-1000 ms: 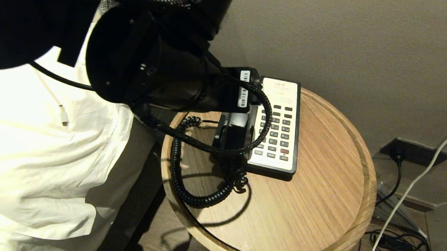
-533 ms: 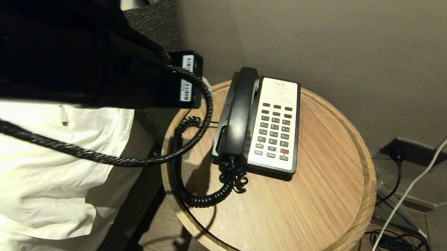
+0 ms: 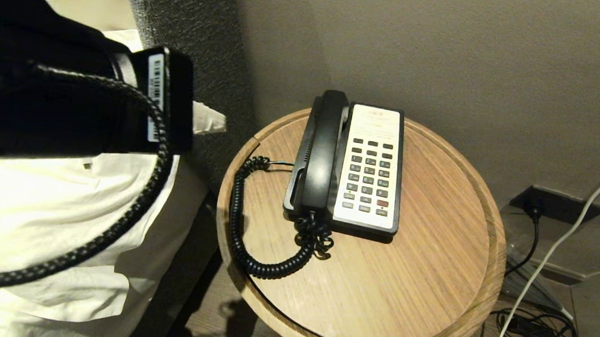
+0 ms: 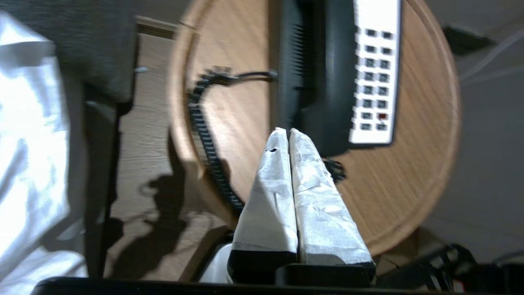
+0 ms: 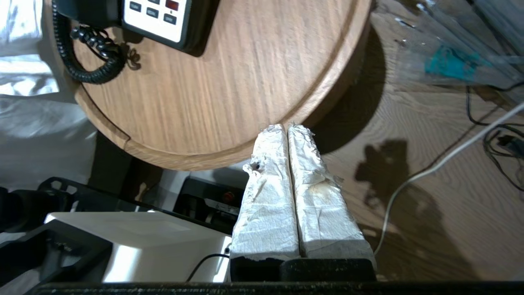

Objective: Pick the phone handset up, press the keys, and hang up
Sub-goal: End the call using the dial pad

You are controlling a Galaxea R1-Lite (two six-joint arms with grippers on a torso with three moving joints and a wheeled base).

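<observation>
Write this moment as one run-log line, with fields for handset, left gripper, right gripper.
long black plastic handset: on phone cradle | left gripper: shut, empty, off the round wooden table | right gripper: shut, empty

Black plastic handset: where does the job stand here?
Looks finished: the black plastic handset lies in its cradle beside the dark grey keys. Nothing in hand: left gripper and right gripper are empty, jaws shut, off the phone. Apparently nothing left.
</observation>
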